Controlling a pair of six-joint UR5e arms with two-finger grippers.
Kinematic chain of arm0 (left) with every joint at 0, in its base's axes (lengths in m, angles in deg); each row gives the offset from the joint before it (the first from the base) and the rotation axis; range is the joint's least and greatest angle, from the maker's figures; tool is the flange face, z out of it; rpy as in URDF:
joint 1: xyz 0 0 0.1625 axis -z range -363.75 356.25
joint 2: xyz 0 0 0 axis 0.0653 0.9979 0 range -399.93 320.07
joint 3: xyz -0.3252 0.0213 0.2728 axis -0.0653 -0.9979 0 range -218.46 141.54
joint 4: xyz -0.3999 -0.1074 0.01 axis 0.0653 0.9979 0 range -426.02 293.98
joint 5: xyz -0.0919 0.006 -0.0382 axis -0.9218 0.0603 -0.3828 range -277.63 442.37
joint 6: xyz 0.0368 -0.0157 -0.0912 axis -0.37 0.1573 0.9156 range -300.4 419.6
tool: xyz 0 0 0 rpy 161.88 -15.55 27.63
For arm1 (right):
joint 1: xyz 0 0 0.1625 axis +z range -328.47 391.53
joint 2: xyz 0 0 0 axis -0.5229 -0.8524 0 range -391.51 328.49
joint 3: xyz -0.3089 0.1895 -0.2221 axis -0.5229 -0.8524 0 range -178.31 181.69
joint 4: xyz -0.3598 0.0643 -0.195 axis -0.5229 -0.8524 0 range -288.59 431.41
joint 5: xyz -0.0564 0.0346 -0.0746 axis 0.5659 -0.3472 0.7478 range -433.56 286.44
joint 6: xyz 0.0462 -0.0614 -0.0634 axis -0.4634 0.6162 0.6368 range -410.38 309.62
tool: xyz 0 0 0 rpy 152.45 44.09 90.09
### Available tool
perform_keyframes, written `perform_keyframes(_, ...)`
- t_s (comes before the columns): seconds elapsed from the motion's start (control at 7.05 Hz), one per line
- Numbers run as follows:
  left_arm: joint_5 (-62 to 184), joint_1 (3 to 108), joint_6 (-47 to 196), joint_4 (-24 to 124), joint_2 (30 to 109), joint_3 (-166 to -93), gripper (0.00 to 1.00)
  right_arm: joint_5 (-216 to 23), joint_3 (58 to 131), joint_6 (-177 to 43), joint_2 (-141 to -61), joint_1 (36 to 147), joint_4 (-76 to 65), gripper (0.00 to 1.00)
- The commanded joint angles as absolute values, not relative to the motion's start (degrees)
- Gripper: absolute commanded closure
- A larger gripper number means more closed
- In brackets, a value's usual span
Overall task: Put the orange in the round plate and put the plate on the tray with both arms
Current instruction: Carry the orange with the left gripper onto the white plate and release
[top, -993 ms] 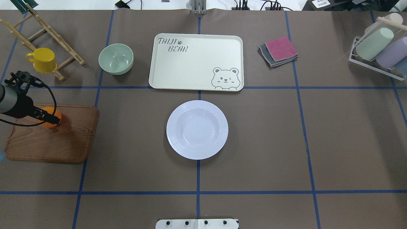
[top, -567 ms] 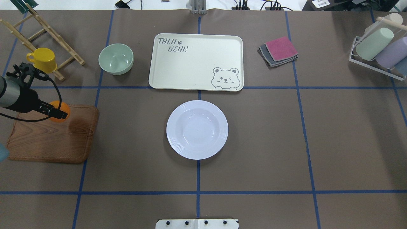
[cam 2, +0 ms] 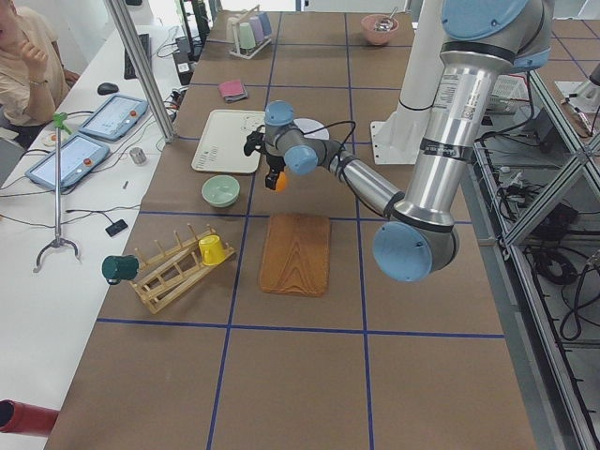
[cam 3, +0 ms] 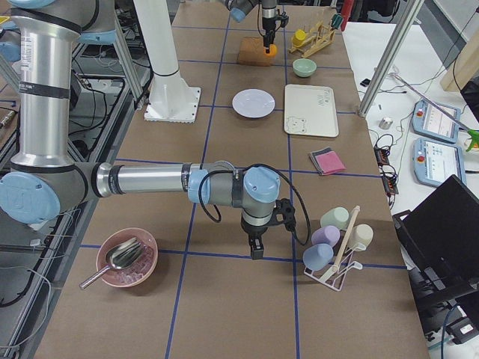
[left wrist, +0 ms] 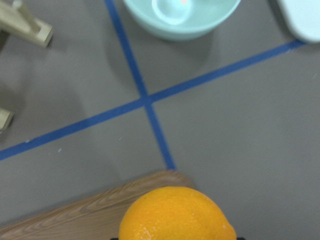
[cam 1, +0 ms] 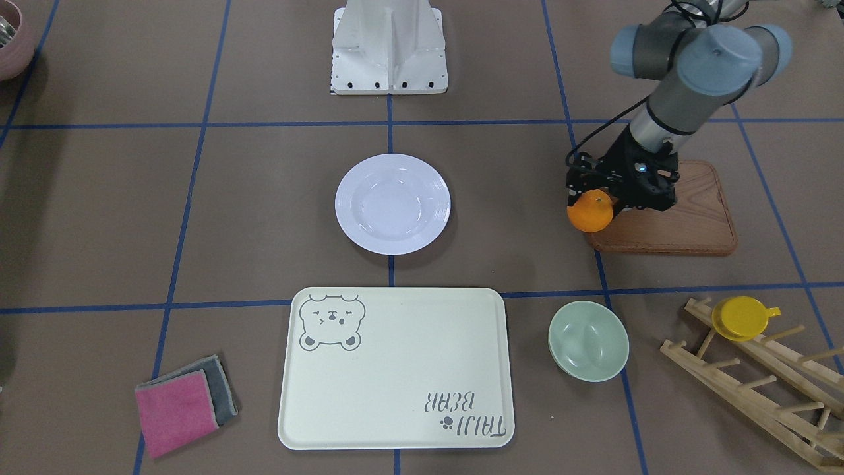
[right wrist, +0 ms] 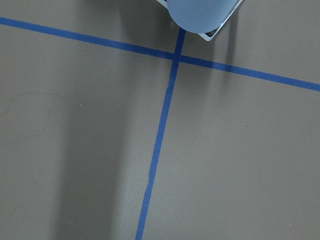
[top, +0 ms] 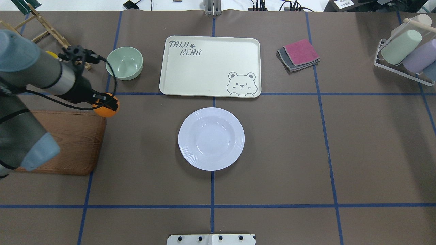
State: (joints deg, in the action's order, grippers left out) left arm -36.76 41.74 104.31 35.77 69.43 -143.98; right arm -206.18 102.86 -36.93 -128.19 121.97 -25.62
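Observation:
My left gripper (top: 108,105) is shut on the orange (top: 106,110) and holds it in the air over the far right corner of the wooden board (top: 68,143). In the left wrist view the orange (left wrist: 175,215) fills the lower edge. The white round plate (top: 211,139) lies empty at the table's middle, well right of the orange. Beyond it lies the cream bear tray (top: 210,66), also empty. My right gripper (cam 3: 257,250) shows only in the exterior right view, low over the table near the cup holder; I cannot tell if it is open or shut.
A pale green bowl (top: 124,63) stands just beyond the orange, left of the tray. A wooden rack (cam 1: 758,382) with a yellow cup (cam 1: 742,316) is at the far left. Folded cloths (top: 299,54) and a cup holder (top: 405,51) sit far right.
The left arm has lifted the orange off the wooden board and carried it right and away from the robot, to the board's far right corner. Plate and tray have not moved.

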Motion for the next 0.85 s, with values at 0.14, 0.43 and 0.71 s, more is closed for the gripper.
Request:
perform_keyframes(0.14,-28.22,29.59,119.49,22.57,89.3,-137.65,1.0,-206.19,102.94,-36.93,-128.19,121.97,-25.62,0.0)
perform_keyframes(0.43,-23.91,25.45,124.35,23.09,98.28,-127.9,1.0,-206.19,102.86,-36.93,-128.19,121.97,-25.62,0.0)
perform_keyframes(0.71,-23.72,23.42,124.81,24.14,100.52,-124.51,1.0,-206.28,102.86,-36.93,-128.19,121.88,-25.62,0.0)
